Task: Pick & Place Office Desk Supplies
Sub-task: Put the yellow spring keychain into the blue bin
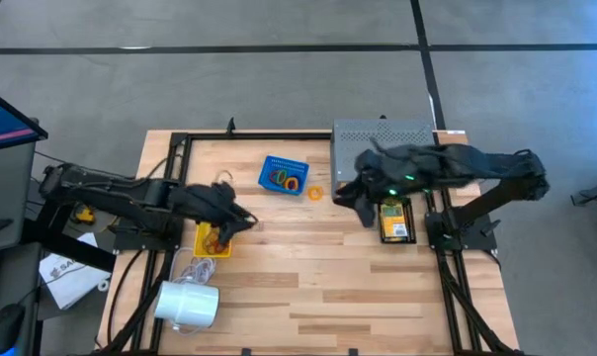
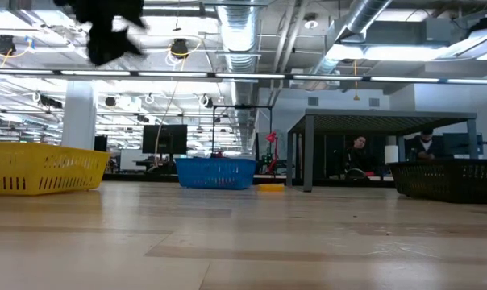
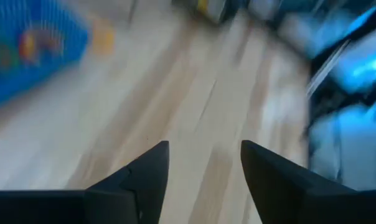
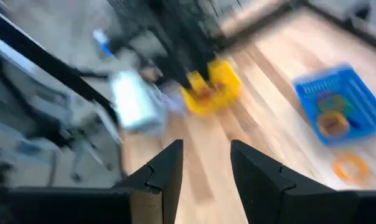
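Note:
My left gripper (image 1: pixel 245 220) (image 3: pixel 203 146) hovers open and empty over the table, at the right edge of the small yellow basket (image 1: pixel 212 240), which holds a few rubber bands. My right gripper (image 1: pixel 349 199) (image 4: pixel 206 144) is open and empty too, above the wood between the grey shelf (image 1: pixel 383 136) and the dark tray (image 1: pixel 396 220) that carries a yellow-green crayon box. The blue basket (image 1: pixel 284 175) (image 4: pixel 332 99) holds orange and green rubber bands. One orange rubber band (image 1: pixel 315 193) (image 4: pixel 352 167) lies loose on the table beside it.
A white cylinder with a cord (image 1: pixel 188 304) lies near the table's near-left corner. Black frame rails run along the table's left, far and right sides. In the low view the yellow basket (image 2: pixel 42 167), blue basket (image 2: pixel 215 171) and dark tray (image 2: pixel 449 179) stand in a row.

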